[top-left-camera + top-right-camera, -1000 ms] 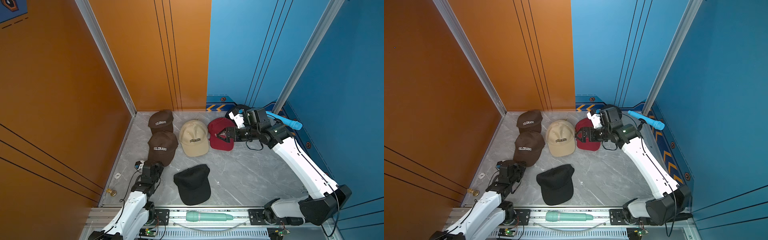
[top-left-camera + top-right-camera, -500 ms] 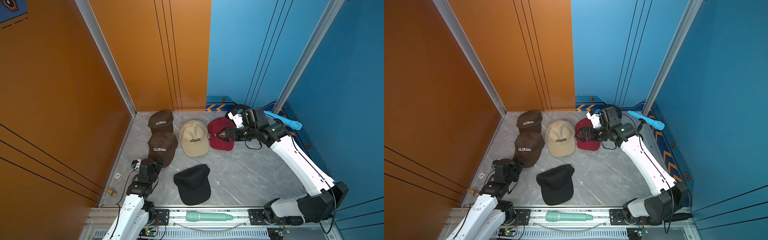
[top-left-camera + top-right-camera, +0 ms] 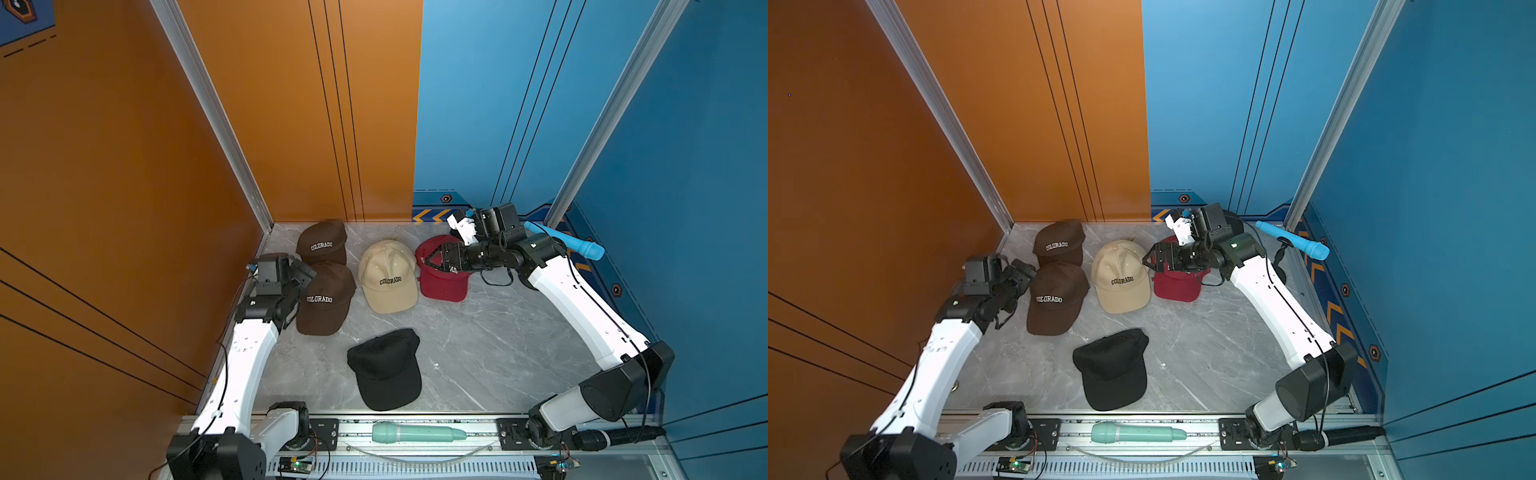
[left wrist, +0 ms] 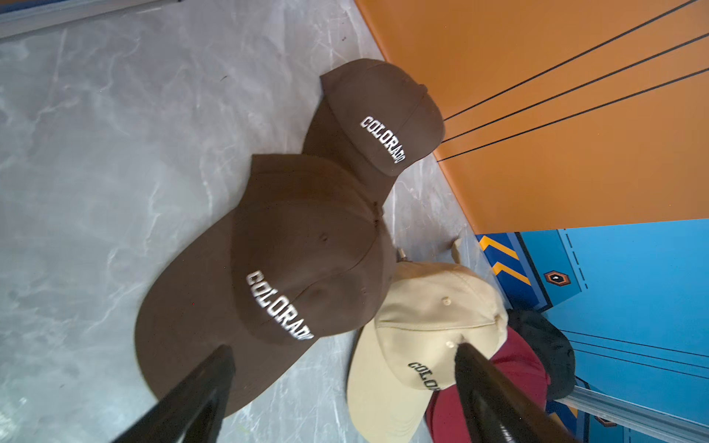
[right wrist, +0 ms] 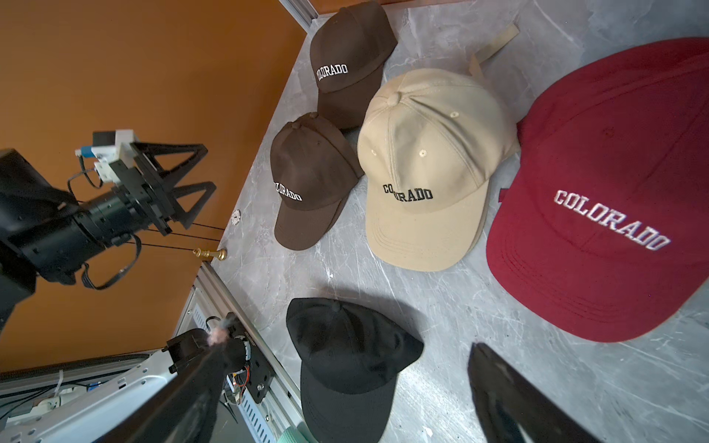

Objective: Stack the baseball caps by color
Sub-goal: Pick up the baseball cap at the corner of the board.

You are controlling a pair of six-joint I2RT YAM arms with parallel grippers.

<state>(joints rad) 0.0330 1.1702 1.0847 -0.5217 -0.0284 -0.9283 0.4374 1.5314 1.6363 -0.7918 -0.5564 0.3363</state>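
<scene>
The left arm (image 3: 249,353) has swung forward to the front brown cap (image 3: 326,299) at the bench's (image 3: 478,345) 9 o'clock, jaws apart, empty. Cap lies 12-to-6, brim toward 6. The right jaws gape above the red cap (image 3: 442,289).

- Bare grey marble tabletop (image 3: 498,345) lies open beside the plain black fabric cap (image 3: 386,370).
- Brown lettered fabric caps (image 3: 328,303), a beige cap (image 3: 388,282) and a red cap (image 3: 442,289) crowd the far side.

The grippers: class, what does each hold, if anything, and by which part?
Nothing is held. The left gripper is open beside a brown cap, the right gripper open by the red cap.
</scene>
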